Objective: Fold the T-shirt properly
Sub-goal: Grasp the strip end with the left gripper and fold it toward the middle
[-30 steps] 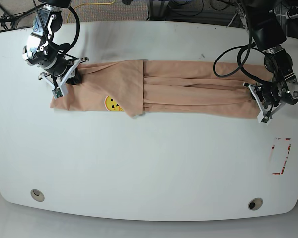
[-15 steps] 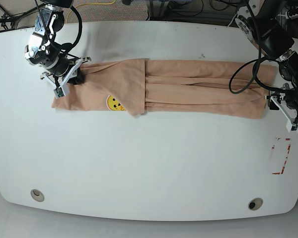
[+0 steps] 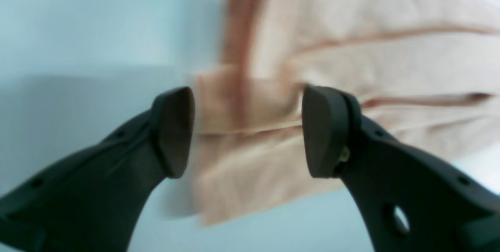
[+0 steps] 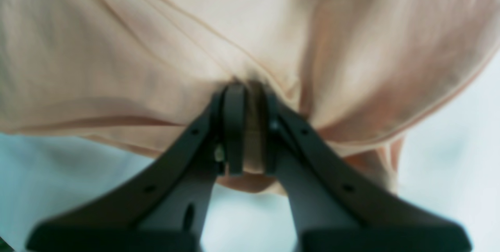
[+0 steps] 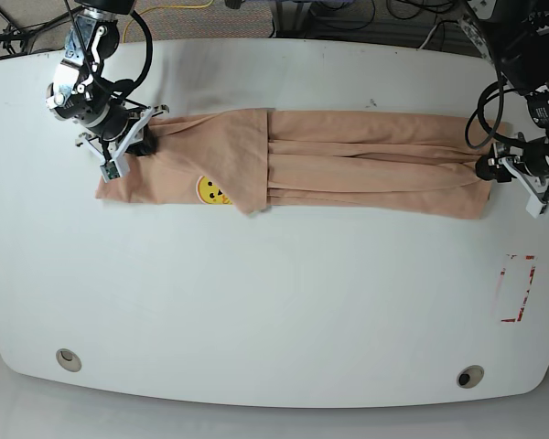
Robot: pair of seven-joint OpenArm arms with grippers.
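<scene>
The T-shirt (image 5: 348, 160) lies stretched in a long pleated band across the far half of the white worktop (image 5: 274, 302), its yellow emoji print (image 5: 209, 190) toward the left. At the band's left end the right claw (image 4: 245, 127) is clamped tight on a bunch of the fabric. At the right end the left claw (image 3: 246, 131) stands wide apart, holding nothing, the shirt's edge showing between its fingers (image 3: 174, 131).

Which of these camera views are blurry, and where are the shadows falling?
Left wrist view: the T-shirt is smeared and soft, and the open left gripper casts a grey shadow on the table. Right wrist view: the cloth is soft-focus, dark where the right gripper pinches it. Base view: sharp and evenly lit, with only faint shadows under the arms.
</scene>
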